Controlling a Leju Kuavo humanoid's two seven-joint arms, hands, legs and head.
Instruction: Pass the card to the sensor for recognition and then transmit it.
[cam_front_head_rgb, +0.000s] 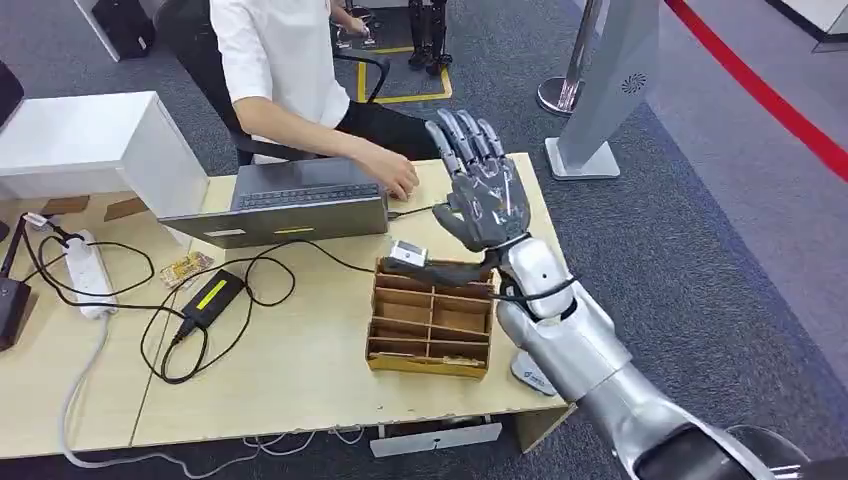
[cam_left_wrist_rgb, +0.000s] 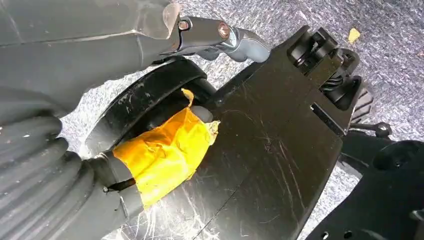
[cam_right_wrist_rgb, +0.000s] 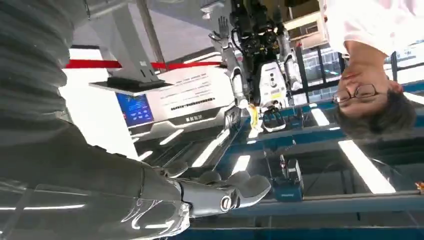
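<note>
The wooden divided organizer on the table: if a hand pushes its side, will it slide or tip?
The wooden organizer looks low and broad, lying flat, so it would probably slide rather than tip. Its thin dividers suggest a light, rigid build. It lies near the table edge, so a hard push might send it off.

Laptop (cam_front_head_rgb: 290, 200) behind organizer (cam_front_head_rgb: 430, 320)

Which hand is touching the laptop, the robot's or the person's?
The person's hand rests at the laptop's keyboard edge. The robot's right hand is raised beside it, fingers spread, holding nothing.
</note>
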